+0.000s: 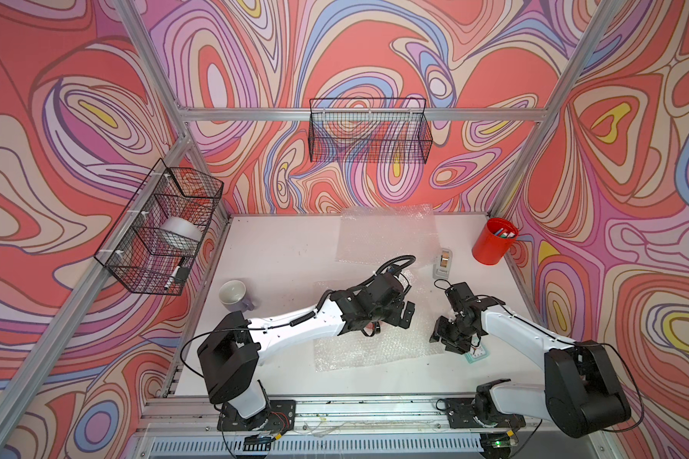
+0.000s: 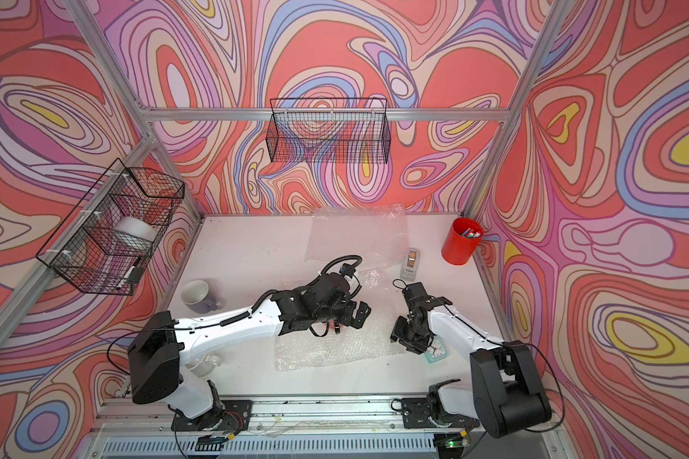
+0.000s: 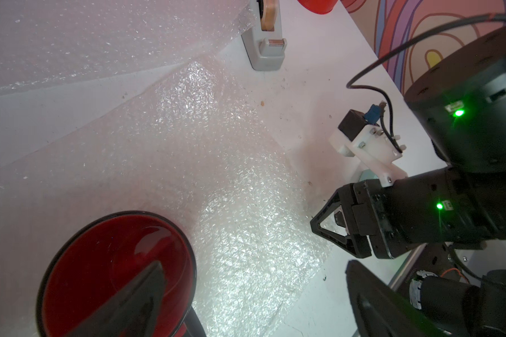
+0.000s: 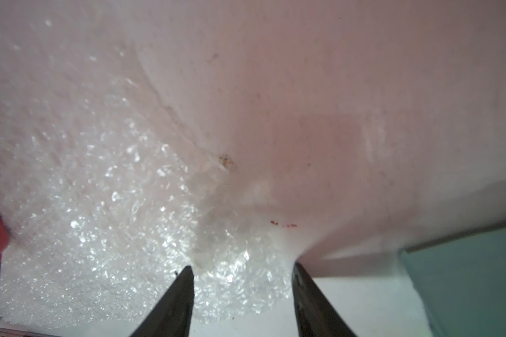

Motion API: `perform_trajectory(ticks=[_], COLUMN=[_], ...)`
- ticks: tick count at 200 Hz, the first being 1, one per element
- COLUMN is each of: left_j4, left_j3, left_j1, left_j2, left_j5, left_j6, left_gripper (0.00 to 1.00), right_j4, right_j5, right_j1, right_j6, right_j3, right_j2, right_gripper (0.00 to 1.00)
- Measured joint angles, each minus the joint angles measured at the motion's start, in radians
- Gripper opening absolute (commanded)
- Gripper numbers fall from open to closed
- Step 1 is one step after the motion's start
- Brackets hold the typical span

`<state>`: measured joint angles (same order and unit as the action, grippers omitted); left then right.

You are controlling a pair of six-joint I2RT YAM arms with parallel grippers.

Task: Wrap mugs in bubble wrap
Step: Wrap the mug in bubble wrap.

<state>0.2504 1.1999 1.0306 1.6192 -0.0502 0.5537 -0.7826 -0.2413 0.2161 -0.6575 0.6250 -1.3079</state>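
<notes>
– Red mug [image 3: 100, 256] first: where is it?

– It stands mouth up on the near bubble wrap sheet [image 1: 374, 349], mid table [image 1: 279, 246], right under my left gripper [image 1: 392, 318]. That gripper is open as wide as it goes and holds nothing; 1 finger hangs over the mug's mouth.

– And your right gripper [image 4: 241, 271]?

– About half open and empty. It sits low at the sheet's right edge, and a bit of that edge lies between its 2 fingers. I cannot tell if they touch the table.

– So which way is the mug from there?

– To its left, close by. The edge runs near to far, so I think the right arm, the closer arm, should pinch it and fold it left over the mug.
</notes>
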Motion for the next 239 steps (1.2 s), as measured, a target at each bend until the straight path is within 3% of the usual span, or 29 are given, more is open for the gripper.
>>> perform_trajectory(ticks=[19, 68, 103, 144, 171, 207, 239], left_j4=[0.000, -0.010, -0.045, -0.093, -0.105, -0.105, -0.105], left_j3=[0.000, -0.010, -0.085, -0.203, -0.268, -0.351, -0.426], left_j1=[0.000, -0.003, -0.042, -0.136, -0.161, -0.162, -0.162], left_j2=[0.000, -0.002, -0.043, -0.142, -0.232, -0.356, -0.443], left_j5=[0.000, -0.018, -0.013, 0.027, 0.043, 0.046, 0.037], left_j6=[0.000, 0.020, 0.051, 0.083, 0.094, 0.108, 0.125], left_gripper=[0.99, 0.96, 0.95, 0.95, 0.95, 0.92, 0.87], right_j4=[0.010, 0.039, 0.066, 0.192, 0.290, 0.433, 0.488], right_j5=[-0.014, -0.044, -0.116, -0.319, -0.422, -0.488, -0.485], right_j1=[0.000, -0.001, -0.002, 0.011, 0.092, 0.239, 0.270], right_j6=[0.003, 0.005, 0.012, 0.017, -0.008, -0.056, -0.090], right_j3=[-0.001, -0.018, -0.029, -0.018, 0.050, 0.183, 0.259], right_j2=[-0.005, 0.002, 0.143, 0.178, 0.126, 0.013, -0.096], right_gripper=[0.45, 0.17, 0.00, 0.00, 0.00, 0.00, 0.00])
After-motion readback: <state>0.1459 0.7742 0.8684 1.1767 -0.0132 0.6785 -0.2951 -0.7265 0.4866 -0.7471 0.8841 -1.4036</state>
